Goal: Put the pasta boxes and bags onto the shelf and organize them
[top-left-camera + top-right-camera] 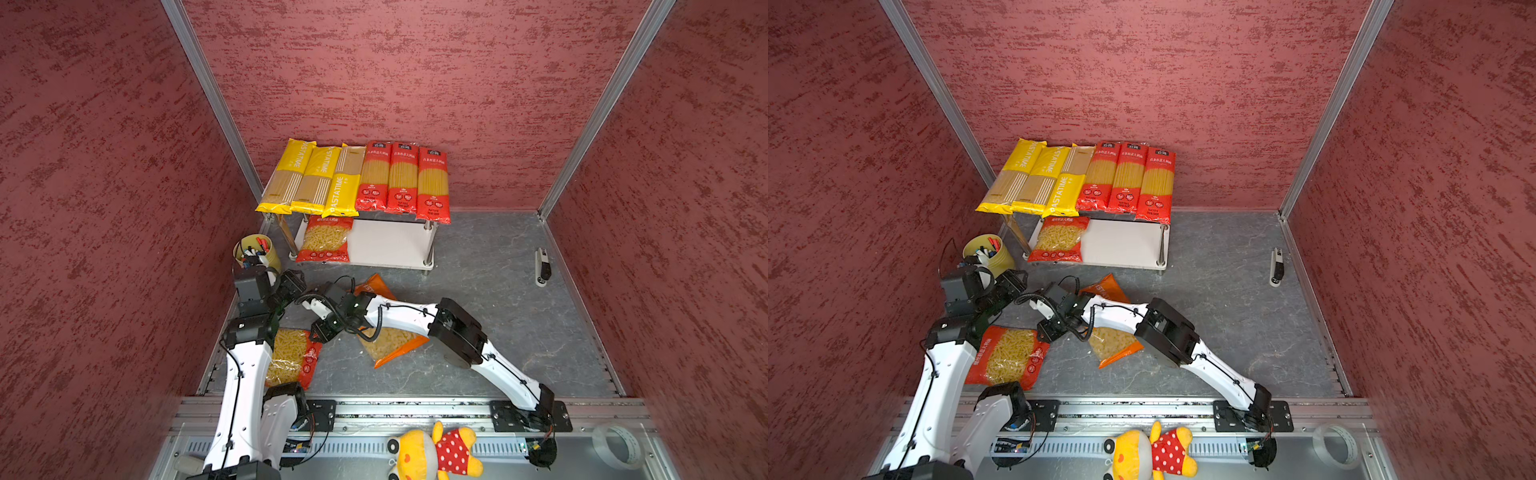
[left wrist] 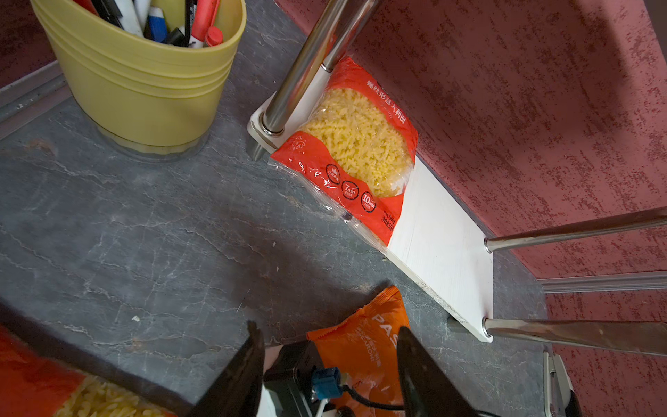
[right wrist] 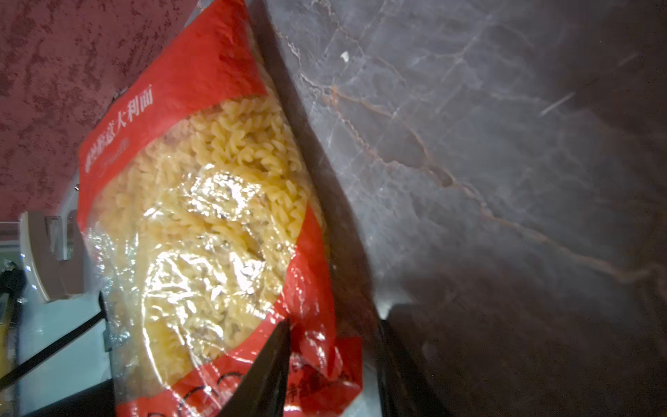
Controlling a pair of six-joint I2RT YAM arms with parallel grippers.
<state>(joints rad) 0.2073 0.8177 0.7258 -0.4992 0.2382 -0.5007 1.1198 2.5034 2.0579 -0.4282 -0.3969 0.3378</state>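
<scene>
The white two-tier shelf [image 1: 390, 245] [image 1: 1121, 245] [image 2: 440, 245] stands at the back. Its top tier holds three yellow spaghetti packs [image 1: 311, 178] and three red spaghetti packs [image 1: 403, 178]. One red short-pasta bag [image 1: 324, 239] [image 2: 357, 144] lies on the lower tier's left. A second red short-pasta bag [image 1: 291, 357] [image 1: 1009, 357] [image 3: 202, 202] lies on the table, front left. My right gripper [image 1: 320, 334] [image 3: 334, 325] straddles its corner, jaws apart, with a gap beside one finger. The orange macaroni bag [image 1: 390, 345] [image 2: 364, 339] lies under the right arm. My left gripper [image 1: 291, 286] [image 2: 330, 334] hovers open and empty.
A yellow pen cup [image 1: 255, 251] [image 2: 144, 90] stands left of the shelf, close to my left gripper. A small white-and-black device [image 1: 542, 266] lies by the right wall. A plush toy [image 1: 436, 453] and a tape roll [image 1: 617, 446] sit on the front rail.
</scene>
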